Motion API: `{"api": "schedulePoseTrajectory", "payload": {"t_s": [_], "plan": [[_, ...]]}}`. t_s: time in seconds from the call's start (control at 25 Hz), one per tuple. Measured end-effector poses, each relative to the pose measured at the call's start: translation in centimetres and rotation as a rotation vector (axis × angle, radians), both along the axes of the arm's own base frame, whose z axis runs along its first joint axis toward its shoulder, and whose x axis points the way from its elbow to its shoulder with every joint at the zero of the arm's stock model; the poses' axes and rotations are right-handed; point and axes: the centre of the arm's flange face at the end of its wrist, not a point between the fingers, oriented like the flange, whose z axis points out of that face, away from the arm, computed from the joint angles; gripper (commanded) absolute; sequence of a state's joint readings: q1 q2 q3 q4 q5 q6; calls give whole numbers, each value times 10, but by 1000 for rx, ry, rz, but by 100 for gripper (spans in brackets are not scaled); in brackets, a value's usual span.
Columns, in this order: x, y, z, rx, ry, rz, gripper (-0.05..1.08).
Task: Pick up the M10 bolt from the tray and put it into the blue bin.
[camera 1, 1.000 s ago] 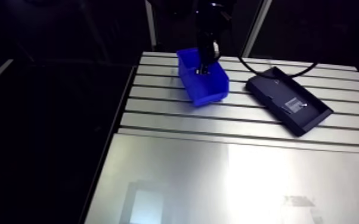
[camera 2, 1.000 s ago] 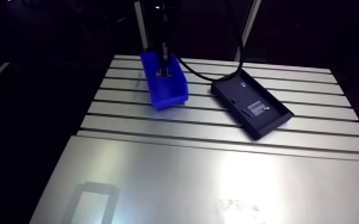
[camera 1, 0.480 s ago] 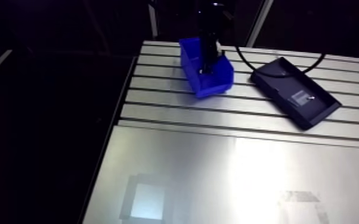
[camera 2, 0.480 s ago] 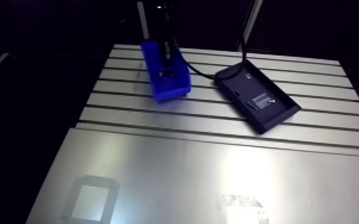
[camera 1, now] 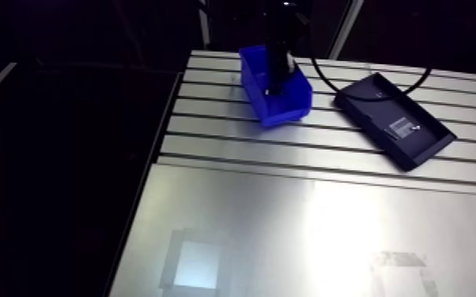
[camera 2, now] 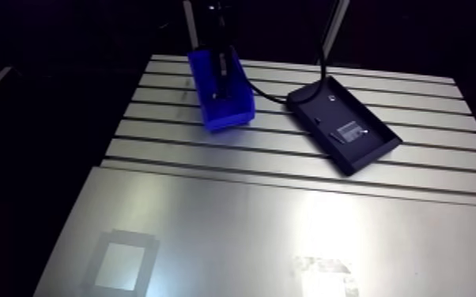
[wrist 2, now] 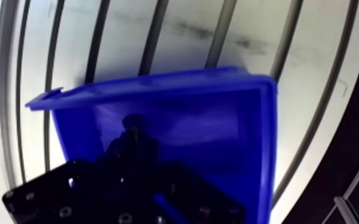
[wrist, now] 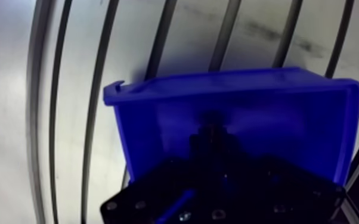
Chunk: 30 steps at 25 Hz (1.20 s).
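The blue bin stands on the slotted table near its far left corner. My gripper reaches down from above into the bin. In the wrist view the bin's blue walls surround the gripper. Its dark fingers stand close together inside the bin, with a pale, shiny bolt pinched at their tips just above the bin floor. The black tray lies to the right of the bin, and the gripper is clear of it.
A small pale item lies in the tray. A smooth metal sheet covers the near half of the table. The table's left edge runs close beside the bin.
The arm view has shifted a little with the arm. The gripper has sunk lower into the blue bin. Bin and tray keep their places on the table.
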State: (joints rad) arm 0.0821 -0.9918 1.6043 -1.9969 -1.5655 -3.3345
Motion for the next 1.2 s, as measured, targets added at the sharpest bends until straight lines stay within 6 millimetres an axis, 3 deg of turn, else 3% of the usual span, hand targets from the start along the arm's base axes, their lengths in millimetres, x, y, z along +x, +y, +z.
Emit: {"api": "schedulePoseTrajectory", "payload": {"t_s": [0.28,0.48,0.64,0.92,1.2], "plan": [[1,-4,0,24,9,-9,35],[0,-4,1,44,19,-10,9],[-2,-4,5,47,28,-10,2],[-7,-6,29,41,56,-11,2],[-2,-10,87,39,75,-5,2]]}}
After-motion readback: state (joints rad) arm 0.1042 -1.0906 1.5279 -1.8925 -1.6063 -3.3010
